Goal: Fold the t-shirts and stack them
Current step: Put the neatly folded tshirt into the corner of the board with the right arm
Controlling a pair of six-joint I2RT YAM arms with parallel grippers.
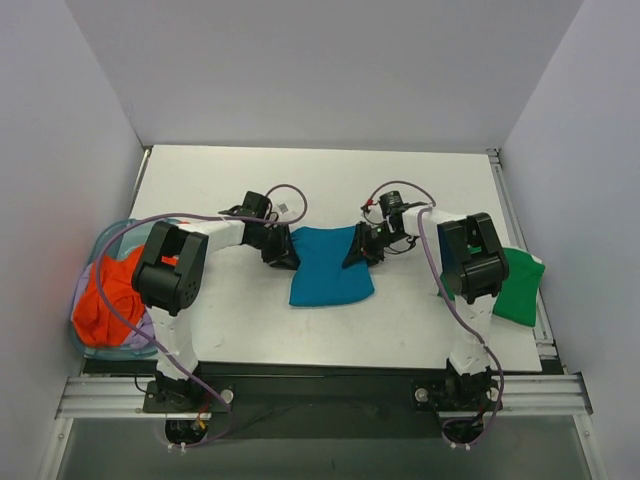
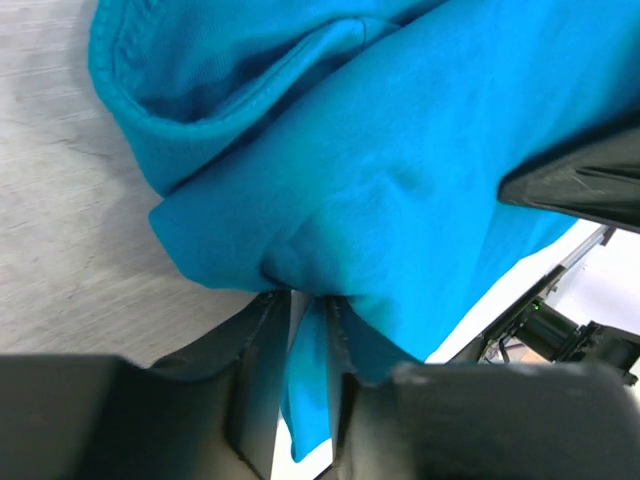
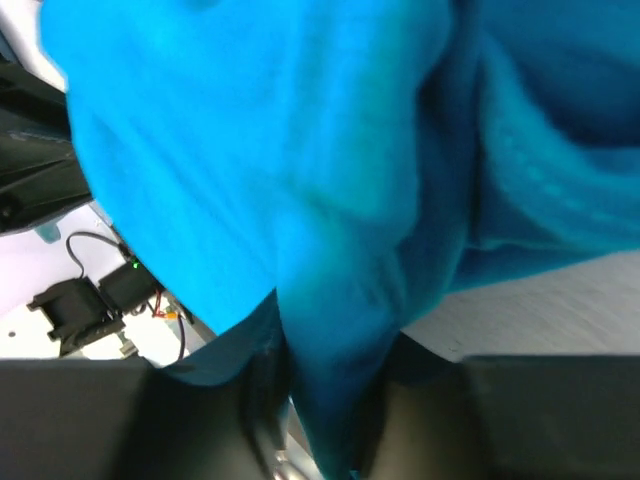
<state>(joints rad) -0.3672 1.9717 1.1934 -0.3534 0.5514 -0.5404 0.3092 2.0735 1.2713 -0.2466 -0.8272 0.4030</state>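
Note:
A blue t-shirt (image 1: 330,265) lies partly folded at the table's centre. My left gripper (image 1: 283,255) is slightly open at its left edge, and the left wrist view shows the blue cloth (image 2: 400,180) loose between the jaws (image 2: 308,310). My right gripper (image 1: 358,252) is shut on the shirt's right edge, and in the right wrist view the cloth (image 3: 300,180) bunches between the jaws (image 3: 325,390). A folded green t-shirt (image 1: 520,285) lies at the right edge. An orange-red t-shirt (image 1: 110,295) sits in a pile on the left.
The pile on the left also holds lavender cloth (image 1: 140,335) and a light blue rim (image 1: 100,240). White walls enclose the white table (image 1: 320,185) at the back and sides. The metal rail (image 1: 320,385) runs along the near edge.

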